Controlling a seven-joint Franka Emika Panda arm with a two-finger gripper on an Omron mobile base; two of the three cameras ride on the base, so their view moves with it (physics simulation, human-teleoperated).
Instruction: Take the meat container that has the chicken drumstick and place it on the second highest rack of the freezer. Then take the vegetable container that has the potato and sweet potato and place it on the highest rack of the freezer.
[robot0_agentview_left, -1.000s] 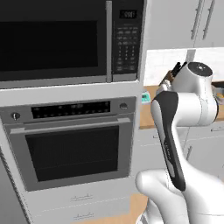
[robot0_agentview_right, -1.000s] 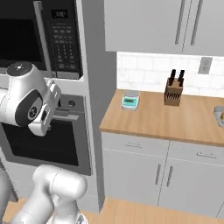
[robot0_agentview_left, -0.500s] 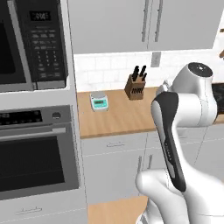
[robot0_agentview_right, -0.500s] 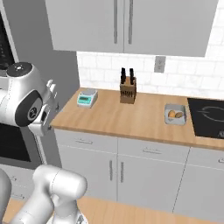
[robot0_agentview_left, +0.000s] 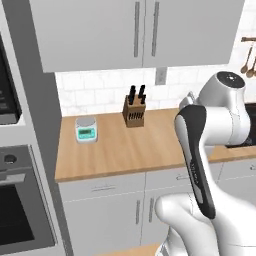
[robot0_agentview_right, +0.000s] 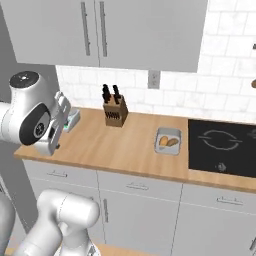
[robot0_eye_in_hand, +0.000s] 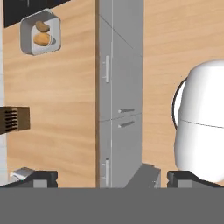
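At the bottom of the hand view the two dark fingers (robot0_eye_in_hand: 41, 177) stand far apart, wide open with nothing between them; gripper (robot0_eye_in_hand: 111, 178) looks down along the cabinet fronts (robot0_eye_in_hand: 120, 87), a grey band up the middle of the frame, with the wooden table (robot0_eye_in_hand: 57, 109) running to its left.

Upper left of the hand view: grey vegetable container (robot0_eye_in_hand: 40, 33) on the table, holding the potato and sweet potato (robot0_eye_in_hand: 41, 35), two oval tubers lying side by side, the more orange one nearer the frame's centre; left edge, mid-height: knife block (robot0_eye_in_hand: 13, 120); lower left corner: edge of a small scale (robot0_eye_in_hand: 22, 173).

Right base view: container right of centre on the table, just beside the black cooktop (robot0_agentview_right: 222, 147); knife block well apart from it toward the upper left, against the tiled wall; white arm (robot0_agentview_right: 32, 117) at the left edge.

Left base view: knife block upper centre; scale left of it on the table; oven (robot0_agentview_left: 20, 200) at lower left; arm rising at lower right.
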